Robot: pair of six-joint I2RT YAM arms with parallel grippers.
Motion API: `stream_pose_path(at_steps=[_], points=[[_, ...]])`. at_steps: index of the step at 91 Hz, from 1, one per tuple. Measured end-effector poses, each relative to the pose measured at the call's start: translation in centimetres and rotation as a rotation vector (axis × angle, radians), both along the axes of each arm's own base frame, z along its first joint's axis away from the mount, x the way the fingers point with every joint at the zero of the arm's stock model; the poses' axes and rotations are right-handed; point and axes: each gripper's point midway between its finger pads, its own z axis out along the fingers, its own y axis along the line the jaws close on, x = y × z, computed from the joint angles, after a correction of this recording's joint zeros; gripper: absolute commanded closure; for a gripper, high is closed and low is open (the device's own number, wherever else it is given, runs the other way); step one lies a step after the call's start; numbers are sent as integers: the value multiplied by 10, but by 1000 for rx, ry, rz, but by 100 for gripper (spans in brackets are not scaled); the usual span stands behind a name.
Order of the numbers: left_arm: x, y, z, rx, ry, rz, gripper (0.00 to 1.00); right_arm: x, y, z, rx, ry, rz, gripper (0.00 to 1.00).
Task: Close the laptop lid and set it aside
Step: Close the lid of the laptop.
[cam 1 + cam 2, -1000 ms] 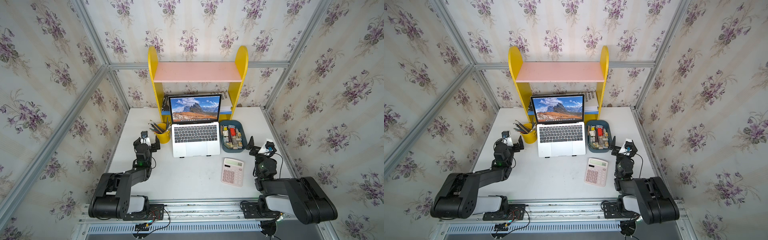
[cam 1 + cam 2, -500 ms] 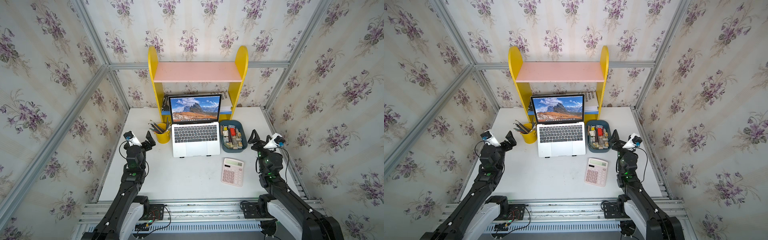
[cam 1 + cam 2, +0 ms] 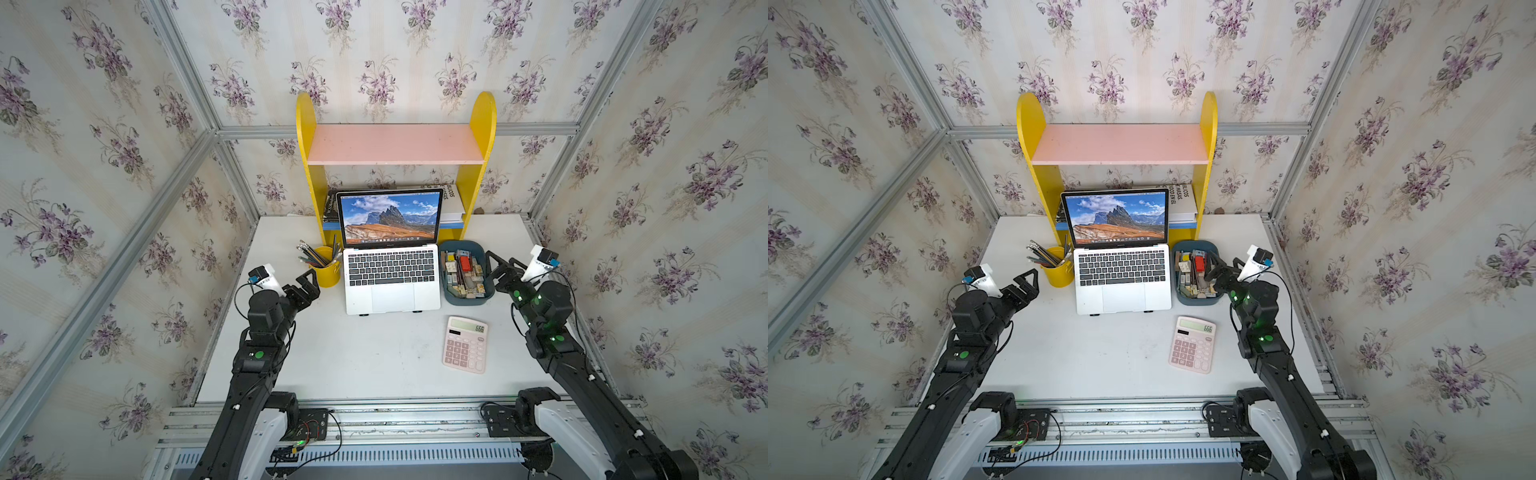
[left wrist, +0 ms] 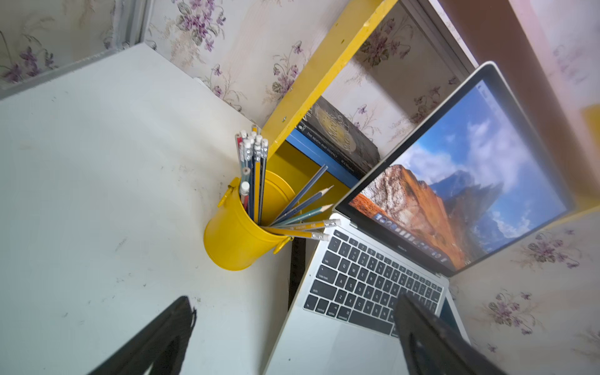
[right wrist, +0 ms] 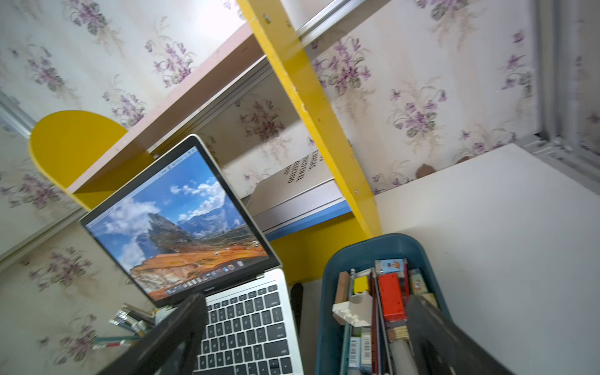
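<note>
While both pairs of jaws stand wide apart and empty, the laptop (image 3: 392,286) sits between the left gripper (image 3: 308,283) and the right gripper (image 3: 500,265), touched by neither, with a yellow pencil cup (image 3: 326,268) just ahead of the left jaws and a blue tray (image 3: 465,300) just ahead of the right. The laptop lid (image 3: 390,218) stands raised beyond both; thin, stiff and probably slick-backed with a fragile screen, it is best pressed at its top edge. Once closed, the fairly heavy slab is best taken by its side edges.
</note>
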Motion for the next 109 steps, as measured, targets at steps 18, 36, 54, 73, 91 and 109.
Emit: stream_pose_path(at_steps=[18,36,54,73,91,109], points=[[-10,-15,-26,-54,81,-76,1,19,34,20,3,28,167,0],[-22,-28,-58,-120,155,-137,5,37,78,41,-50,35,283,0],[-28,-36,-67,-148,181,-180,5,59,110,55,-115,42,326,0],[-33,-44,-67,-166,183,-228,5,79,150,69,-198,49,363,0],[-37,-49,-75,-175,205,-258,7,95,178,72,-305,61,389,0],[-40,-52,-80,-184,221,-278,7,113,187,83,-374,60,384,0]])
